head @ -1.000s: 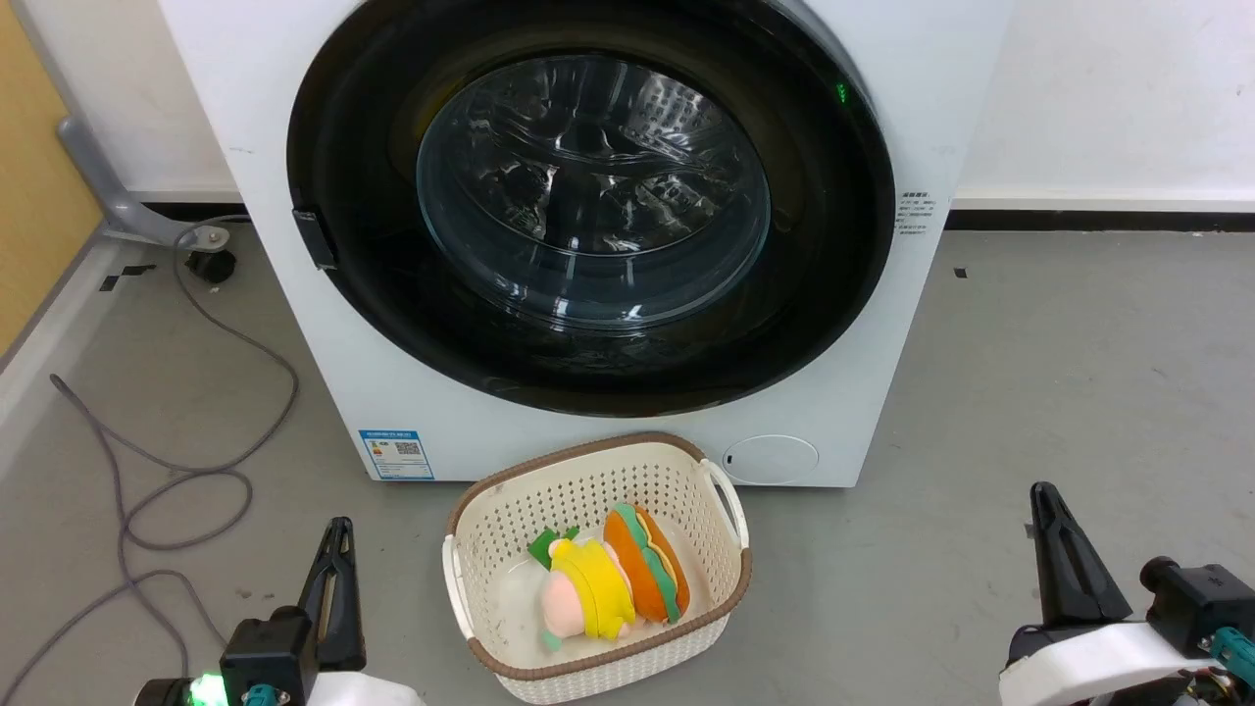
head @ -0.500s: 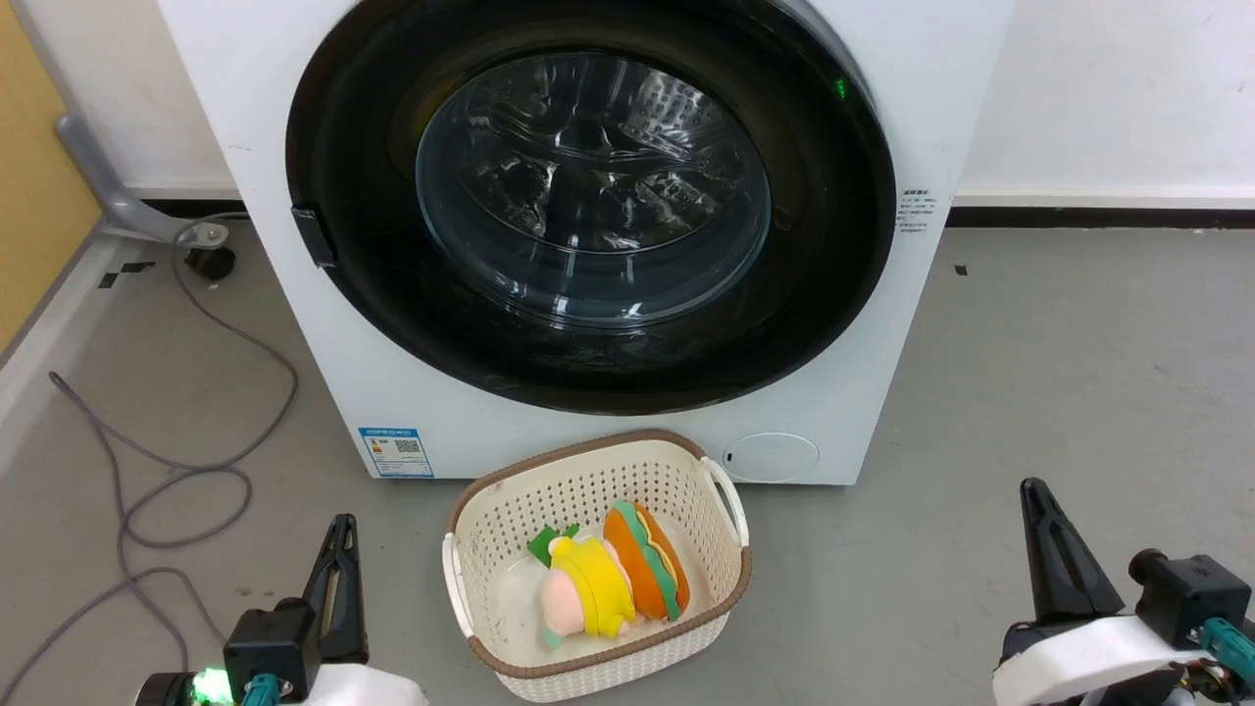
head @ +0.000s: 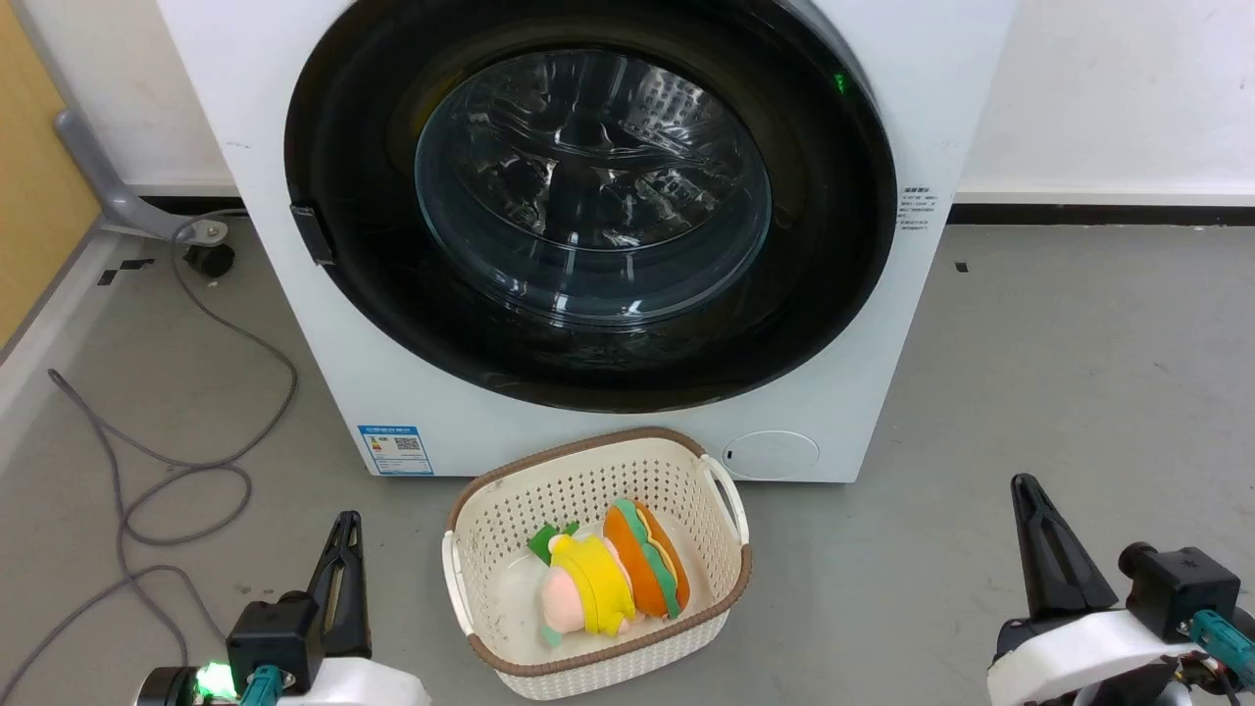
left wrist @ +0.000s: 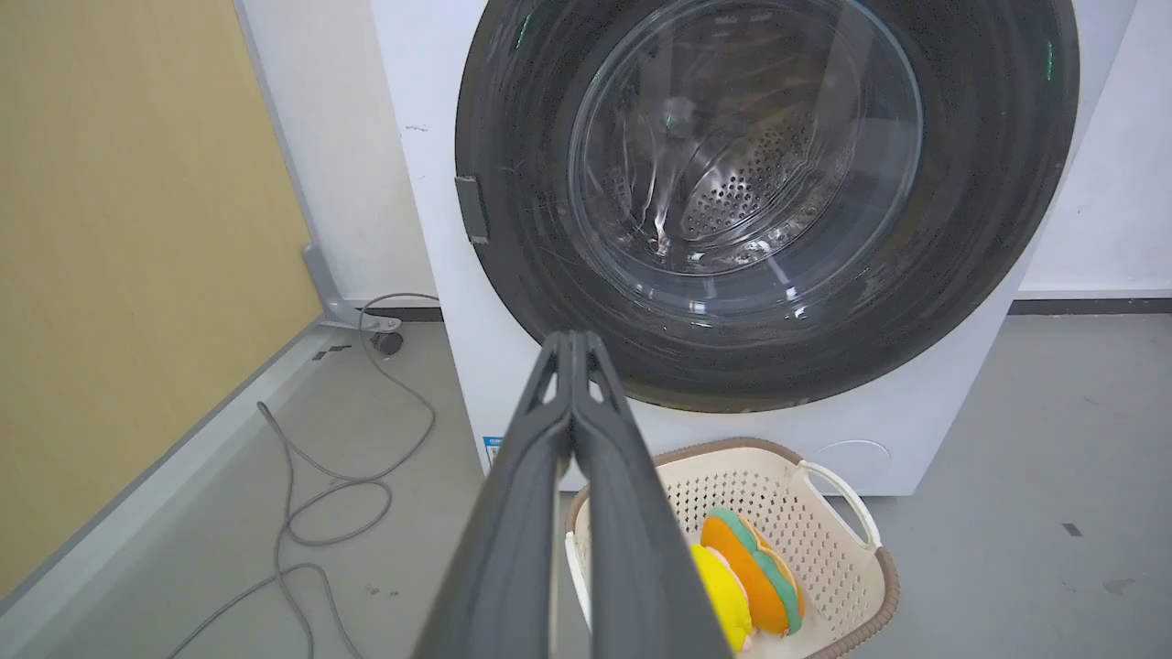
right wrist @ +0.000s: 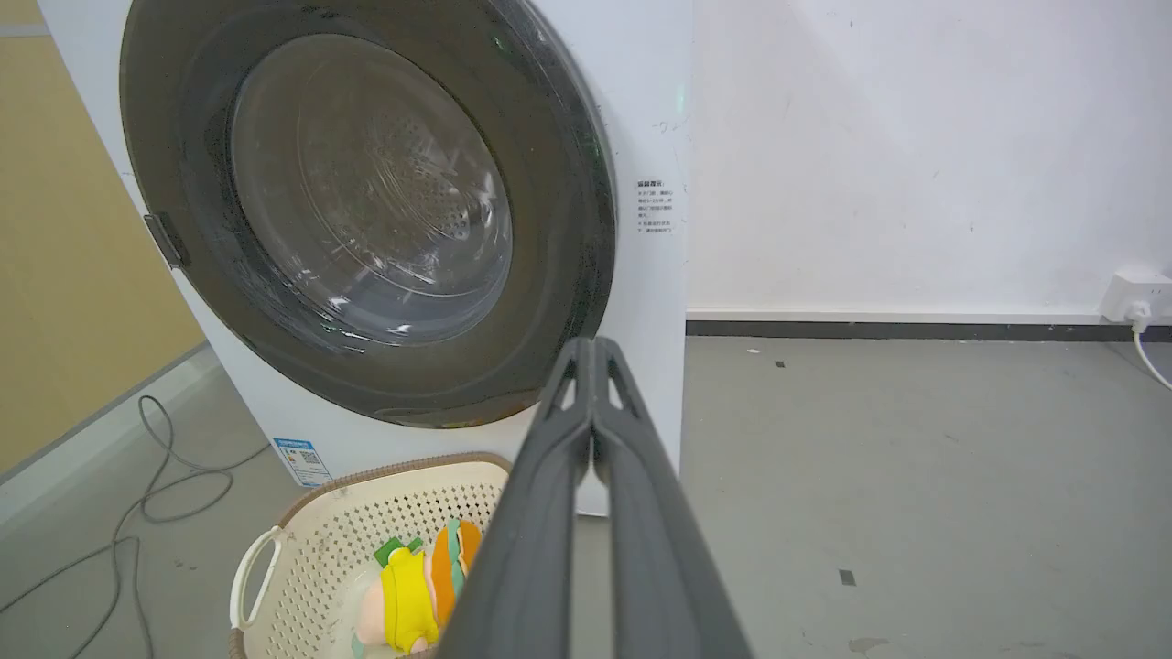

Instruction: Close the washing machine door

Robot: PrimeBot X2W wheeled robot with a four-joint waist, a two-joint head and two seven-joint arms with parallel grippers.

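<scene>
The washing machine (head: 627, 441) is a white front-loader facing me. Its door (head: 592, 186), a wide black rim around bulging clear glass, lies flat against the front, with the steel drum seen through the glass; the door (left wrist: 751, 183) (right wrist: 366, 201) reads the same in both wrist views. A small dark latch tab (head: 312, 235) sits on the rim's left edge. My left gripper (head: 341, 534) is low at the lower left, shut and empty, well short of the machine. My right gripper (head: 1026, 500) is at the lower right, shut and empty, over bare floor. Fingertips meet in both wrist views (left wrist: 572, 340) (right wrist: 595, 348).
A cream perforated basket (head: 510, 500) holding plush toys (head: 613, 579) stands on the floor right before the machine, between my grippers. A grey cable (head: 186, 461) loops over the floor at the left, beside a tan panel (left wrist: 119, 256). A wall socket (right wrist: 1131, 293) sits at the far right.
Both grippers have drifted slightly up the head view toward the machine, the right one also a little leftward. The door and basket keep their places.
</scene>
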